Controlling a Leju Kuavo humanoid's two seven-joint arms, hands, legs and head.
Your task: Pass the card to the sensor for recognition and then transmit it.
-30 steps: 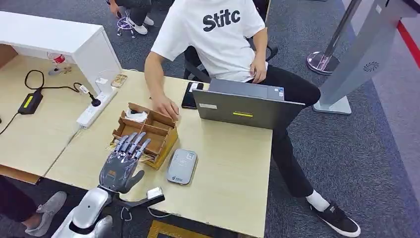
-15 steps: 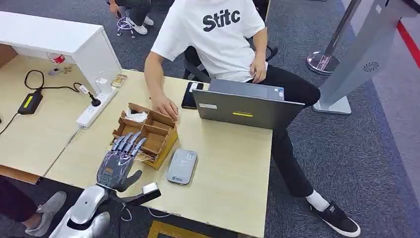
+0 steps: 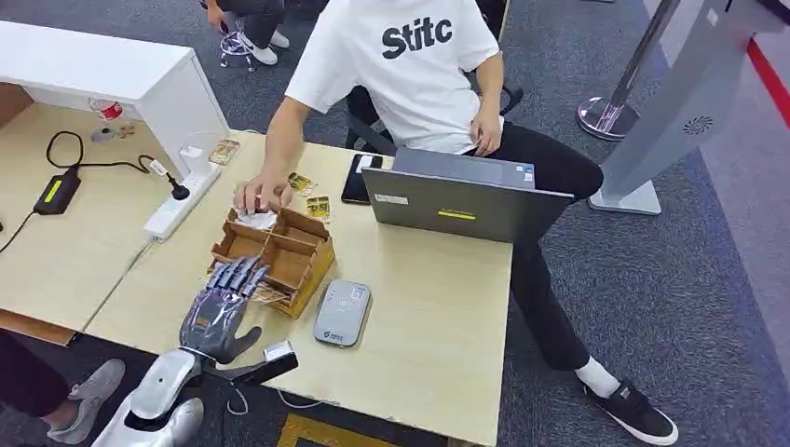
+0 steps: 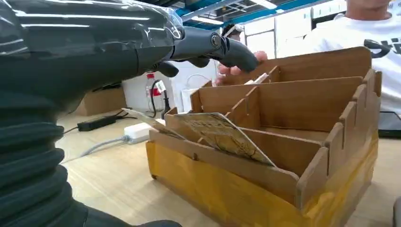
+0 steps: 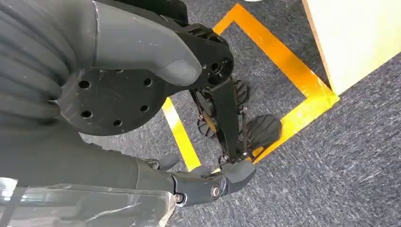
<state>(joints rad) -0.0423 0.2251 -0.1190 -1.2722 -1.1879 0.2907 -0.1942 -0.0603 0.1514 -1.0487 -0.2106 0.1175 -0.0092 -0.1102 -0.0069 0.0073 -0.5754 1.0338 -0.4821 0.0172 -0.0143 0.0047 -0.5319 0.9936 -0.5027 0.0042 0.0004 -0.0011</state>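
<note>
A cardboard organiser box (image 3: 296, 264) stands on the wooden table, with patterned gold cards (image 3: 265, 293) leaning in its nearest compartment. My left hand (image 3: 220, 311) hovers just in front of that compartment, fingers stretched out flat above the cards and holding nothing. In the left wrist view the fingers (image 4: 227, 48) reach over the box (image 4: 307, 94) while a card (image 4: 222, 135) leans below them, untouched. The grey card sensor (image 3: 342, 313) lies flat on the table beside the box. My right hand (image 5: 142, 94) hangs low over the carpet, fingers apart and empty.
A person in a white shirt sits across the table, one hand (image 3: 258, 196) in the box's far compartment. Two loose gold cards (image 3: 310, 195) and a phone (image 3: 359, 179) lie near a grey laptop (image 3: 461, 203). A power strip (image 3: 174, 210) with cables lies beyond the box.
The person's hand moved from the box's far corner near the laptop to its other far compartment, uncovering two cards on the table. My left hand drew back slightly toward me.
</note>
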